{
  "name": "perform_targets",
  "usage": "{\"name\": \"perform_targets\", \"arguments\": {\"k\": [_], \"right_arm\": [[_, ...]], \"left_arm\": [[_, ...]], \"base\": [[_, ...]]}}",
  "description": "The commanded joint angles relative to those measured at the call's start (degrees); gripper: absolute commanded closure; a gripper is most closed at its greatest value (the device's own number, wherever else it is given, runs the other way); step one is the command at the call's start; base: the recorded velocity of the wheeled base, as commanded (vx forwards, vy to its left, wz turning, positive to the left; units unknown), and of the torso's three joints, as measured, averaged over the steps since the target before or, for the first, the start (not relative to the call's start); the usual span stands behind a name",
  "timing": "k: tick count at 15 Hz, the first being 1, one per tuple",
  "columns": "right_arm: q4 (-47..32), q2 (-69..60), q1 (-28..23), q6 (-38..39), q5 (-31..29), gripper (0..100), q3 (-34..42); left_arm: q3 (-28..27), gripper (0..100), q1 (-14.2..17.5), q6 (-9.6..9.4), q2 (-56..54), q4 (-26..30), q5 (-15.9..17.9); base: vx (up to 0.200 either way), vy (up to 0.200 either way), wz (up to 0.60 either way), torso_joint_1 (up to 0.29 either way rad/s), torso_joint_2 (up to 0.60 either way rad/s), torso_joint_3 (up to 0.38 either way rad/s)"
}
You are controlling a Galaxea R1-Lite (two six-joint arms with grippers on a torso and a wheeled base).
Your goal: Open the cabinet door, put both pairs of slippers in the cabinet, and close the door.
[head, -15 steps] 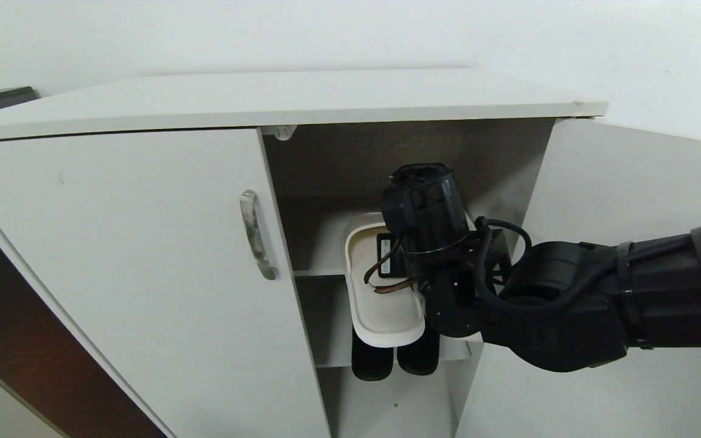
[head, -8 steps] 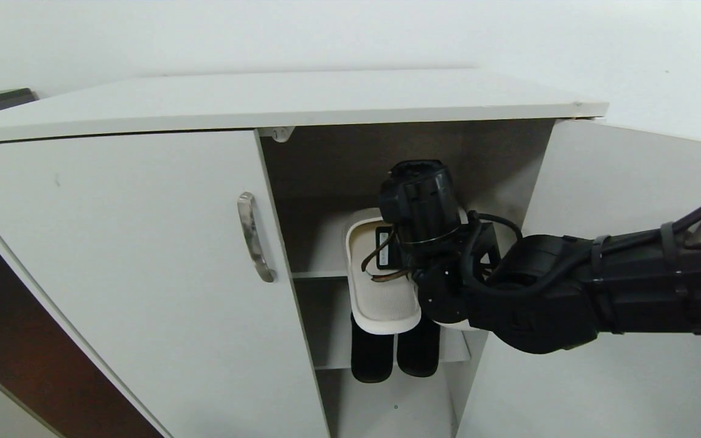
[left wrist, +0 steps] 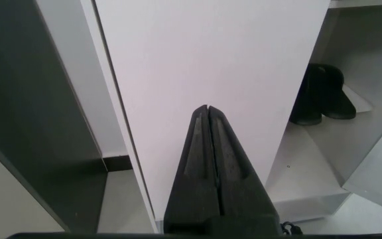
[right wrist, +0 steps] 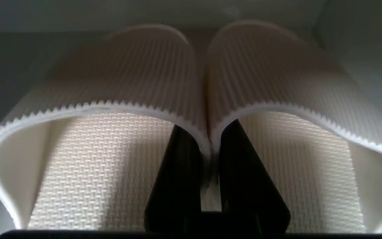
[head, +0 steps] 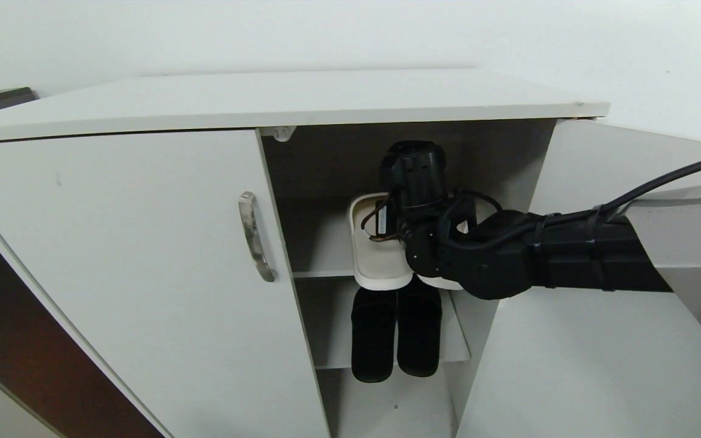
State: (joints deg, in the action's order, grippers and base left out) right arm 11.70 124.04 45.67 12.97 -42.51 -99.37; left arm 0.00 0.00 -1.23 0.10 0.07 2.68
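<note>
The white slippers (head: 381,255) rest over the upper shelf (head: 323,246) with heels overhanging, right jaws clamped on their inner straps. The black slippers (head: 394,331) lie below. Push deeper before releasing, so the door (head: 594,201) clears. Left jaws are together.

Right arm (head: 569,261) stretched forward, right tool (right wrist: 207,143) clamped, left tool (left wrist: 207,116) closed tight.

Black arm (head: 539,261), strapped cable (head: 661,179), black tool (right wrist: 209,153)
</note>
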Motion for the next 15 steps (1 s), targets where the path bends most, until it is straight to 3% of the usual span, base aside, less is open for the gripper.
{"name": "perform_targets", "arguments": {"k": [1, 12, 13, 15], "right_arm": [[-0.01, 1.91, -0.67, -0.05, -0.03, 100, -1.8], [-0.01, 2.87, -0.67, -0.14, -0.03, 100, -1.62], [-0.01, 2.96, -0.67, -0.14, -0.03, 0, -1.62], [-0.01, 2.7, -0.58, -0.14, -0.03, 0, -0.92]], "left_arm": [[0.0, 100, 0.0, 0.0, -0.01, 0.01, 0.04], [0.0, 100, 0.0, 0.0, -0.01, 0.01, 0.04], [0.0, 100, 0.0, 0.0, -0.01, -0.07, -0.05], [0.0, 100, 0.0, 0.0, -0.01, -0.07, -0.05]], "base": [[0.0, 0.0, 0.0, 0.0, 0.0, 0.0], [0.0, 0.0, 0.0, 0.0, 0.0, 0.0], [0.0, 0.0, 0.0, 0.0, 0.0, 0.0], [0.0, 0.0, 0.0, 0.0, 0.0, 0.0]]}}
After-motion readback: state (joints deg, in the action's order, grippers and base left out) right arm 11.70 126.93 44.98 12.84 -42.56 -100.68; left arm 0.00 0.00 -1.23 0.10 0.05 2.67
